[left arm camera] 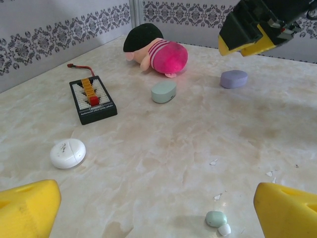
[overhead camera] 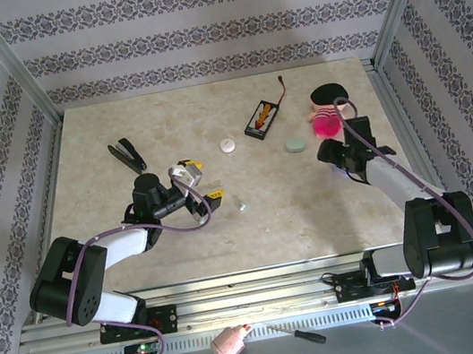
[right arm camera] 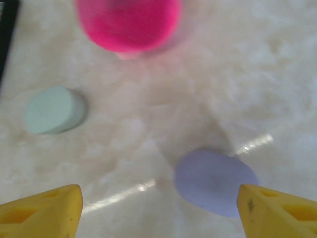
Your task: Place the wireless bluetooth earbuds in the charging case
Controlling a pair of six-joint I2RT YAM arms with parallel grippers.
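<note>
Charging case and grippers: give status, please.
Left gripper open, tiny mint and white earbud bits just ahead. Right gripper open over smooth lavender oval case piece. No obstruction seen.

lavender case, mint case, earbuds apart

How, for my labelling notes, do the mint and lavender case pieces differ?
Colour: the mint piece is pale green, the lavender piece violet. Place: the lavender piece lies just ahead of the open right gripper, the mint piece farther off to one side. Neighbours: the mint piece is nearer the battery holder than the lavender piece. Both are smooth flattened ovals lying on the table.
</note>
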